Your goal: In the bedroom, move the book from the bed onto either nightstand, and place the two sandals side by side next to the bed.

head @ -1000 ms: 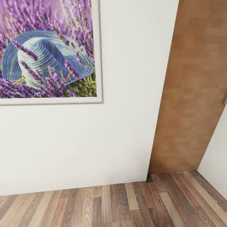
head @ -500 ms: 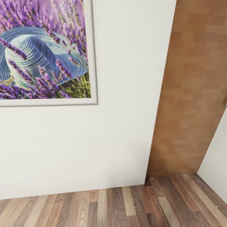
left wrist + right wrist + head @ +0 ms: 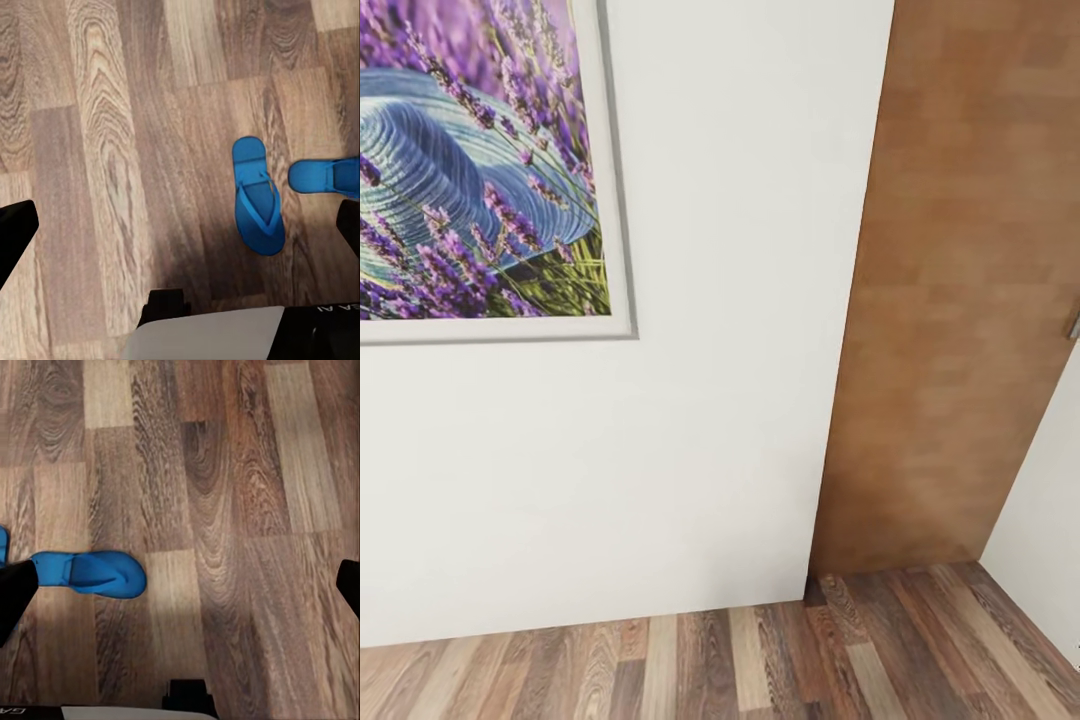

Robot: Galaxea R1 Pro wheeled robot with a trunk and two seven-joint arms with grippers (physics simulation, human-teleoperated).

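In the left wrist view the left gripper [image 3: 180,225] shows its two black fingers [image 3: 15,232] at opposite edges of the picture, spread wide with nothing between them, hanging above the brown wood-plank floor [image 3: 112,165]. Below them a bright blue flat flip-flop sandal [image 3: 257,196] lies sole-down on the planks, and the rounded end of a second blue sandal [image 3: 324,177] lies just beside it, turned roughly crosswise to it; whether the two touch cannot be told. In the right wrist view the right gripper [image 3: 180,585] likewise has its dark fingers [image 3: 13,594] spread far apart and empty over the same planked floor, with one blue sandal [image 3: 90,572] lying flat near one finger and partly hidden behind it. In the head view a plain white wall [image 3: 710,350] meets the floor, a white-framed picture of lavender and a blue woven hat [image 3: 470,170] hangs on it, and a brown wooden door [image 3: 960,300] stands in the corner to the right.
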